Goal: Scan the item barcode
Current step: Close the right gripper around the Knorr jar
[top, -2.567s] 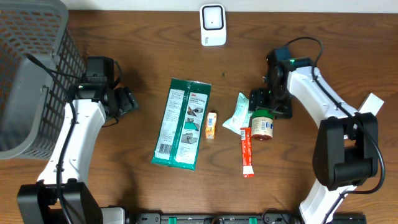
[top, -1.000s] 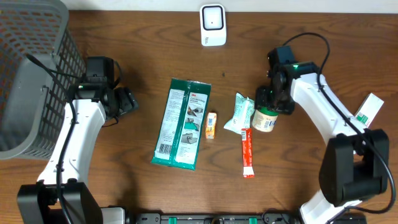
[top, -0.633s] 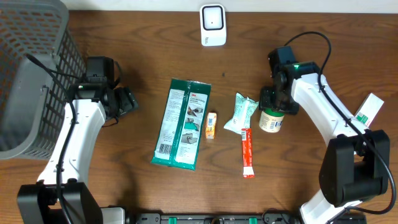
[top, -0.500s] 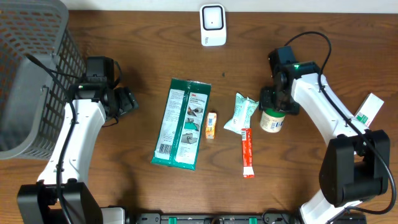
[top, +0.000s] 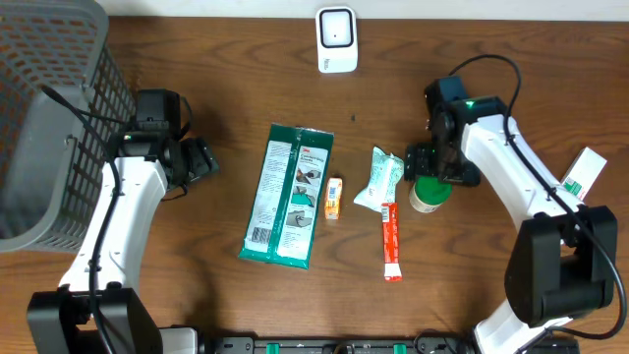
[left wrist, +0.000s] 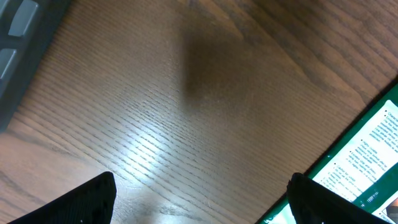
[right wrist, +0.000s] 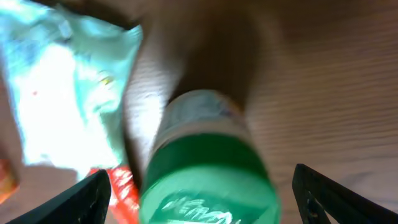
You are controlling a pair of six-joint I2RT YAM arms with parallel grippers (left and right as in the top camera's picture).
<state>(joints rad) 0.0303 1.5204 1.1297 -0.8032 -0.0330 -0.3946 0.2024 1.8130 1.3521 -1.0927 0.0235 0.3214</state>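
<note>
A small jar with a green lid (top: 428,195) stands upright on the wooden table, lid up. My right gripper (top: 436,169) hangs just above it. In the right wrist view the jar (right wrist: 208,180) sits between the fingertips of the right gripper (right wrist: 202,202), with a gap on each side, so the jaws are open. The white scanner (top: 336,39) stands at the table's far edge. My left gripper (top: 197,162) is open over bare wood at the left. In its wrist view the left gripper (left wrist: 199,208) has nothing between its fingers, and a corner of the green pack (left wrist: 367,162) shows.
A large green pack (top: 288,195), a small orange box (top: 335,197), a pale green pouch (top: 378,179) and a red stick pack (top: 390,239) lie mid-table. A white and green box (top: 582,172) lies at the right edge. A grey mesh basket (top: 49,118) fills the far left.
The right gripper has opened and let go of the jar. The jar has gone from tilted to upright, a little further right. The left arm has not moved.
</note>
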